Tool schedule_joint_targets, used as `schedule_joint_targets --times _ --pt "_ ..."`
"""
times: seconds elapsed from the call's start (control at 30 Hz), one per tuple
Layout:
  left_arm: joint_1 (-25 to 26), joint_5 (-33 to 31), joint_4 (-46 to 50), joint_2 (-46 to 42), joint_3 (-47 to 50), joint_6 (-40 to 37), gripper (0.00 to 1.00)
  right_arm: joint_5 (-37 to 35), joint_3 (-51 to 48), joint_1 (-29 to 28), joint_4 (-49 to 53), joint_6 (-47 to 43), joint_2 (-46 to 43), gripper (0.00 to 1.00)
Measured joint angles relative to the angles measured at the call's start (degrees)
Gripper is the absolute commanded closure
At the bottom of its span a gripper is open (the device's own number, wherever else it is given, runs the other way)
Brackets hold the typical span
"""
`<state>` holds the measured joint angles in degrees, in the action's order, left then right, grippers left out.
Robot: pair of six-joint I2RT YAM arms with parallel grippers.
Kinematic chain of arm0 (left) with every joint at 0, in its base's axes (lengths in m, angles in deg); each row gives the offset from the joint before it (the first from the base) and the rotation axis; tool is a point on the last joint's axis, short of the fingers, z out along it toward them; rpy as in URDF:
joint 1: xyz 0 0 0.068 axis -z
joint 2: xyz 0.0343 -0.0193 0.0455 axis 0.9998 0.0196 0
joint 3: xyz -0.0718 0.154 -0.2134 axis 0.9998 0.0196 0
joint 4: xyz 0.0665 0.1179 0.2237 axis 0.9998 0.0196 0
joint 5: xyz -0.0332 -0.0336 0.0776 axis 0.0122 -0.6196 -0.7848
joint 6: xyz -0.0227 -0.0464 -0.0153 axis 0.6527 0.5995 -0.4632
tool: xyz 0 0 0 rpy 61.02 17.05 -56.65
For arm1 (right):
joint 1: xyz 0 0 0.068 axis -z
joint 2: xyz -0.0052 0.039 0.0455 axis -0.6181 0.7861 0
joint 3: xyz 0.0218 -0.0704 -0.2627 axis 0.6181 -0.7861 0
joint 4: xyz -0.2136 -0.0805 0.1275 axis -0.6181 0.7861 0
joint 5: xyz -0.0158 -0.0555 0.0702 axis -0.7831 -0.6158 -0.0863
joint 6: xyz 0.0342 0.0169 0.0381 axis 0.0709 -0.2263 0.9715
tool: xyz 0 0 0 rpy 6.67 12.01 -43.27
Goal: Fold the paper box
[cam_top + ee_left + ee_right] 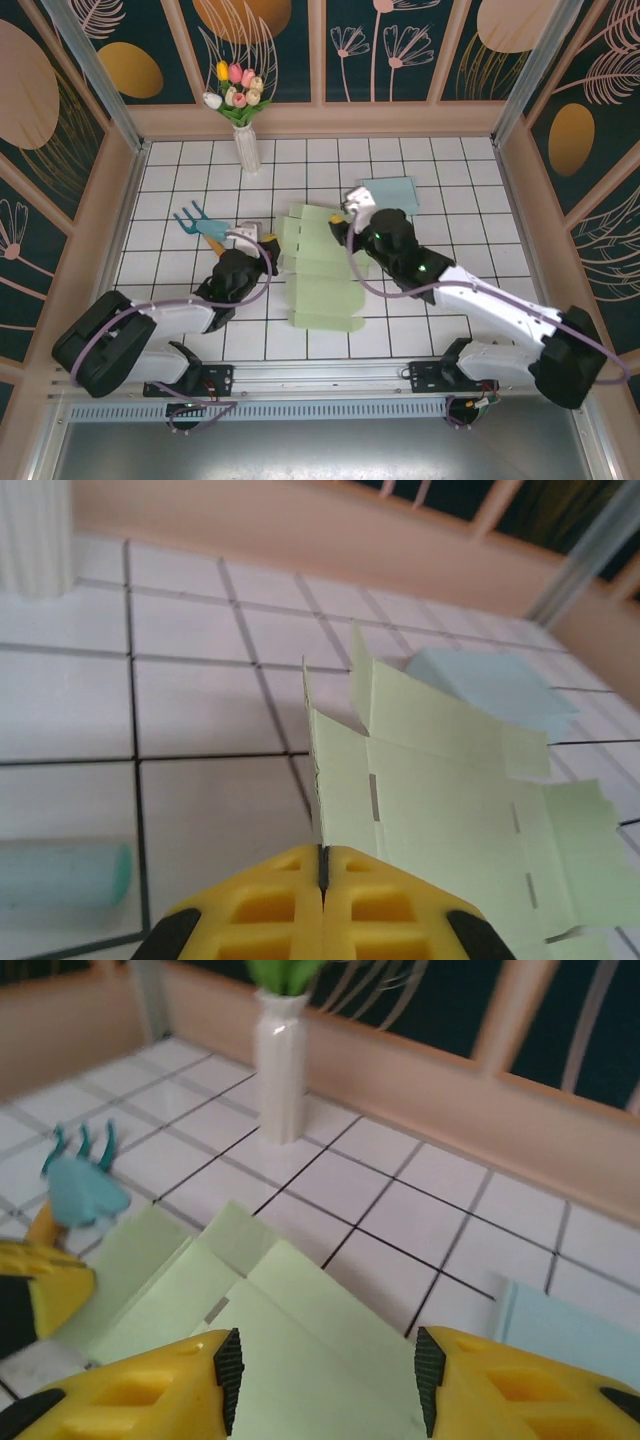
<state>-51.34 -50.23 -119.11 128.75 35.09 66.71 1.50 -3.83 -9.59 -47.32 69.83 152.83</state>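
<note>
Pinching the left edge of the box [320, 278], the left gripper [268, 243] is pressing its yellow fingers [270, 905] together on a flap [338, 780] that is standing upright. The box is lying unfolded near the middle of the tabletop [450, 170]. The right gripper [352, 203] is hovering over the box's far right corner, fingers spread, pinching nothing. A blue sheet [400, 192] is lying just beyond it, and a vase [246, 148] is standing near the far edge.
</note>
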Motion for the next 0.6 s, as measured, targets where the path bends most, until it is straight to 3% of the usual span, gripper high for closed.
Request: schedule_joint_targets --times 0.17,0.27,0.6 --pt "0.00 4.17 -11.15 -3.45 5.07 -8.09 1.00 10.97 10.75 3.34 11.43 -23.67 10.49 0.48" --pt "0.00 5.81 -16.11 -3.67 7.80 -12.85 1.00 16.46 14.78 7.15 18.01 -32.76 14.21 0.47" --pt "0.00 8.17 -24.85 -1.27 9.94 -19.21 1.00 25.03 25.64 15.76 34.36 -44.65 18.73 0.47"
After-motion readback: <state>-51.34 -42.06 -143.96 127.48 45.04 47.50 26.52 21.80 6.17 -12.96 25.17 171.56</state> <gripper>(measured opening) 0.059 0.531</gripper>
